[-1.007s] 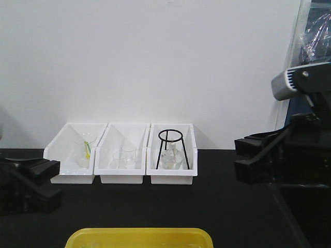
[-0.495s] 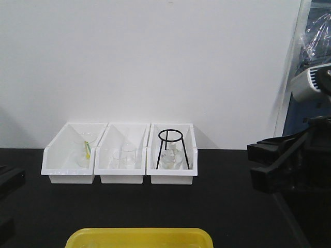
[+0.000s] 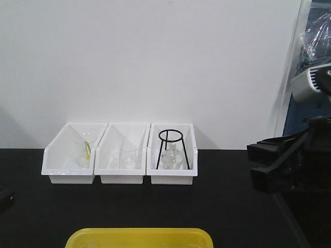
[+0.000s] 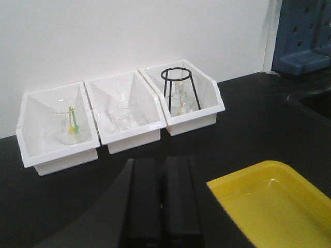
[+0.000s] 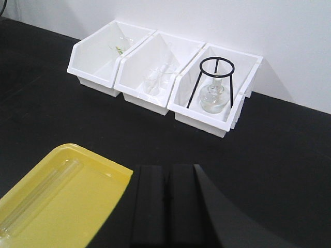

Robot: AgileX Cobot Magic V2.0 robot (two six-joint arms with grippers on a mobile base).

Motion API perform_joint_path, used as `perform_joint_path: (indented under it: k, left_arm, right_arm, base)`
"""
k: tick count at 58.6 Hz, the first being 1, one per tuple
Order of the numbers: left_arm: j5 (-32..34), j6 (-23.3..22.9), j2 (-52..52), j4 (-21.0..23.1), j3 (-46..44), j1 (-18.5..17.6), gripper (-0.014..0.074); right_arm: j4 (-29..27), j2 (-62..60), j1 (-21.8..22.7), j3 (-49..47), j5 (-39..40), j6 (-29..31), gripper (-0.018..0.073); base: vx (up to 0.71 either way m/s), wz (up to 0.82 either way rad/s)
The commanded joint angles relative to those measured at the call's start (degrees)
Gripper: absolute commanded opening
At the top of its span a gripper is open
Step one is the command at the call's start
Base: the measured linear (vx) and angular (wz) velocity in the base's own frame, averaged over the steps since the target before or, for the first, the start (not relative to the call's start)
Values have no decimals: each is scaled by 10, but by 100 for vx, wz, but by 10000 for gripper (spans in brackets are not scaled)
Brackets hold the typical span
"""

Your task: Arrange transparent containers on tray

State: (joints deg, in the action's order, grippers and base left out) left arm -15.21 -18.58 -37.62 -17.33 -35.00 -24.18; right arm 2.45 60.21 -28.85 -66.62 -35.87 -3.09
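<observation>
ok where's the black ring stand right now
The black ring stand sits in the rightmost of the three white bins by the back wall, straddling a round glass flask, as the right wrist view shows clearly.

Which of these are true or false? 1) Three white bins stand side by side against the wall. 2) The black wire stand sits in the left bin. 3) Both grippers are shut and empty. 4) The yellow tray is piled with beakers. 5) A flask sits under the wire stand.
1) True: three white bins stand in a row at the wall.
2) False: the black wire stand is in the right-hand bin as the front camera sees it.
3) True: the left gripper and right gripper show closed jaws with nothing between them.
4) False: the yellow tray holds only slim clear tubes lying flat; no beakers.
5) True: a round flask sits under the stand.
</observation>
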Motion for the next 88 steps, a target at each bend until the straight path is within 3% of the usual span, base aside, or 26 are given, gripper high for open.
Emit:
perform_joint_path:
  k: [1, 12, 21, 26, 33, 40, 88]
  left_arm:
    - [67, 3, 72, -1, 44, 7, -6]
    - [37, -10, 245, -1, 175, 95, -6]
    - [11, 27, 381, 2, 255, 173, -6]
    - [55, 69, 393, 30, 307, 199, -6]
    - [174, 102, 390, 120, 394, 221, -6]
    - [135, 108, 391, 169, 383, 225, -6]
    - [133, 109, 391, 164, 383, 225, -6]
  right_arm:
    - [7, -11, 3, -19, 42, 3, -13]
    - [7, -11, 3, -19, 42, 3, -13]
    - [7, -11, 3, -19, 42, 3, -13]
    - [7, -10, 3, -19, 40, 3, -13]
    - [7, -8, 3, -19, 34, 3, -13]
    - [8, -7, 3, -19, 32, 3, -13]
    - [12, -8, 3, -18, 29, 3, -13]
  base:
    - [0, 0]
    - [0, 0]
    - [0, 0]
    - [0, 0]
    - [0, 1]
    - [0, 0]
    - [0, 0]
